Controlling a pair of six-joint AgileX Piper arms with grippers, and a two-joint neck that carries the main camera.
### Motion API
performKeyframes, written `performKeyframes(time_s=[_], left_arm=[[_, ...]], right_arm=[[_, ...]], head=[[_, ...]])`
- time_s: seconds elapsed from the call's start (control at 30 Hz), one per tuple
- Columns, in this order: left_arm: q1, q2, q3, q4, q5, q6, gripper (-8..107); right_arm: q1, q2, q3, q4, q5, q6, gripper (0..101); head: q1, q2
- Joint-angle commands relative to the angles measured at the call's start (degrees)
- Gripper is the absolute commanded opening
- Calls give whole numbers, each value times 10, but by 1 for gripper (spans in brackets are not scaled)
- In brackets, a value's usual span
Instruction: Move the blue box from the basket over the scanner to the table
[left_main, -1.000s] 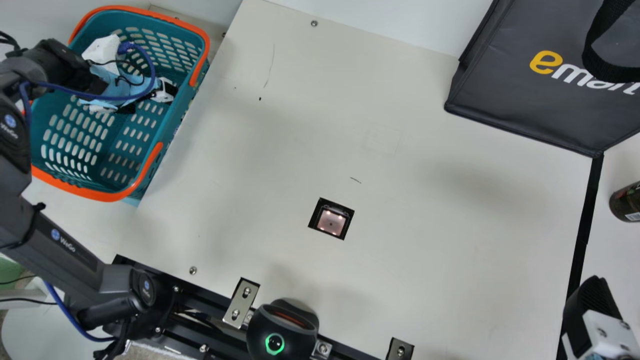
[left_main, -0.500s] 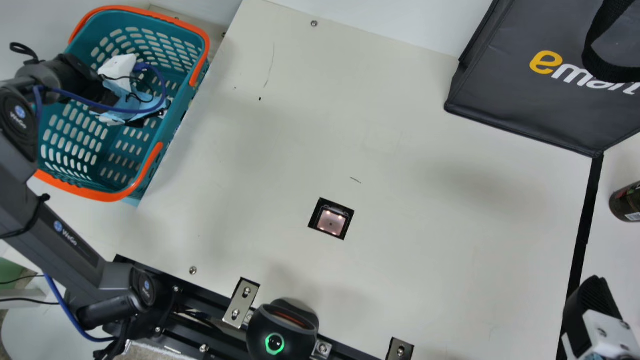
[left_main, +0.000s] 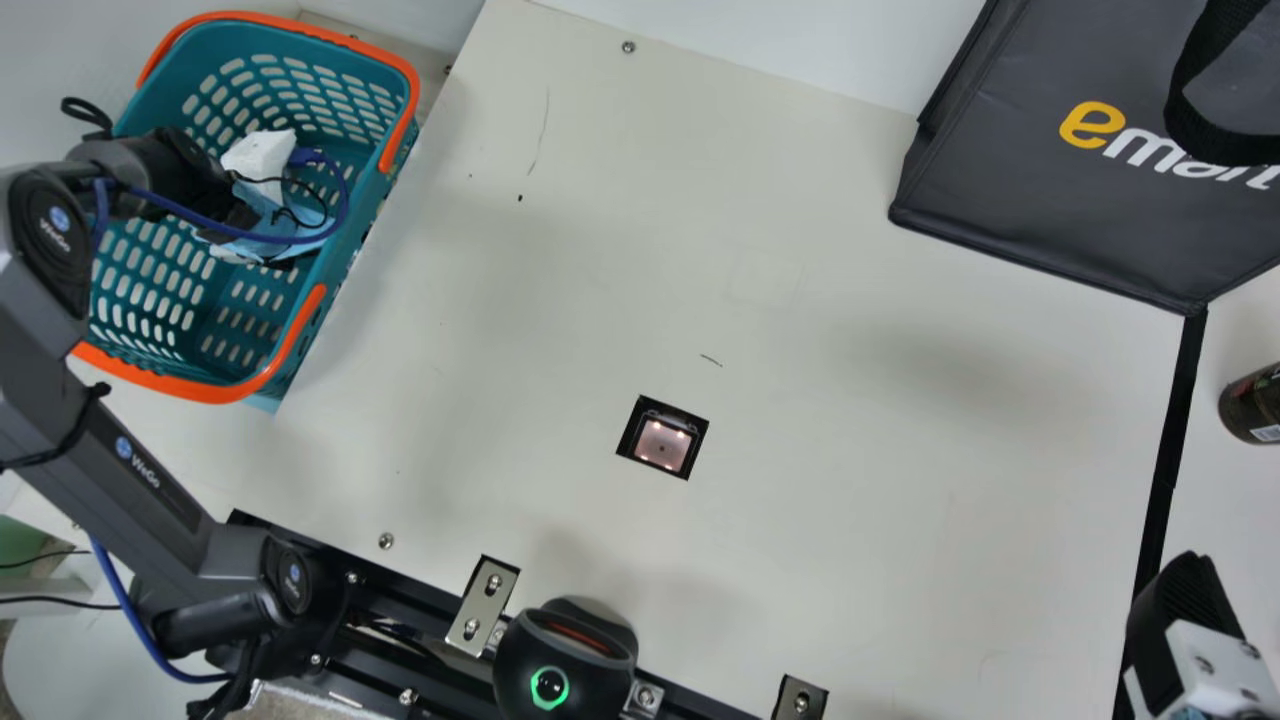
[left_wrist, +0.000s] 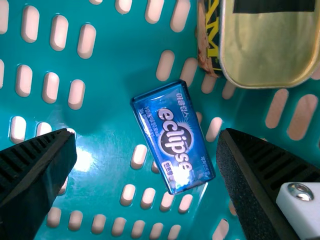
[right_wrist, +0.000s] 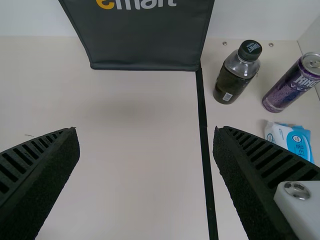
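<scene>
Left arm (left_main: 148, 478) shifted (a little) inward over the basket (left_main: 190, 388).

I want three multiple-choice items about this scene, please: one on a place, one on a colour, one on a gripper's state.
1. Where is the blue box?
A) On the scanner
B) In the basket
C) On the dark bag

2. What colour is the trim along the basket's edge?
A) Orange
B) White
C) Purple

3. How is the left gripper?
A) Shut on the box
B) Shut and empty
C) Open

1: B, the left wrist view shows it on the basket's slotted teal surface.
2: A, the main view shows orange trim.
3: C, its fingers stand wide apart.
</scene>
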Motion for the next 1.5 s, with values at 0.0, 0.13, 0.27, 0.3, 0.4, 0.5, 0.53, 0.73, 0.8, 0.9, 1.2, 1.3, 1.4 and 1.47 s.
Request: performKeyframes(time_s=[0.0, 0.13, 0.27, 0.3, 0.4, 0.5, 0.53, 0.73, 0.8, 0.9, 1.2, 1.3, 1.4, 1.47], left_arm=[[-1, 2, 2, 6, -9, -9, 90], [-4, 8, 5, 20, -28, -29, 90], [-7, 14, 6, 37, -44, -51, 90], [-7, 15, 7, 41, -47, -56, 90], [-7, 16, 8, 52, -56, -69, 90], [-5, 15, 10, 54, -60, -72, 90], [-5, 14, 10, 52, -59, -68, 90], [-6, 16, 10, 44, -56, -56, 90], [-8, 18, 10, 47, -56, -61, 90], [-12, 22, 9, 57, -60, -77, 90], [-22, 33, 6, 91, -69, -139, 90], [-23, 34, 6, 97, -69, -151, 70], [-25, 35, 6, 99, -69, -159, 50], [-25, 35, 7, 99, -70, -163, 37]], right_arm=[[0, 0, 0, 0, 0, 0, 95], [0, 0, 0, 0, 1, 0, 95], [0, 0, 0, 0, 0, 0, 95], [0, 0, 0, 0, 0, 0, 95], [0, 0, 0, 0, 0, 0, 95], [0, 0, 0, 0, 0, 0, 95], [0, 0, 0, 0, 0, 0, 95], [0, 0, 0, 0, 0, 0, 95], [0, 0, 0, 0, 0, 0, 95], [0, 0, 0, 0, 0, 0, 95], [0, 0, 0, 0, 0, 0, 95], [0, 0, 0, 0, 0, 0, 95], [0, 0, 0, 0, 0, 0, 95], [0, 0, 0, 0, 0, 0, 95]], head=[[-17, 1], [-17, 1], [-17, 1], [-17, 1], [-17, 1], [-17, 1], [-17, 1], [-17, 1], [-17, 1], [-17, 1], [-17, 1], [-17, 1], [-17, 1], [-17, 1]])
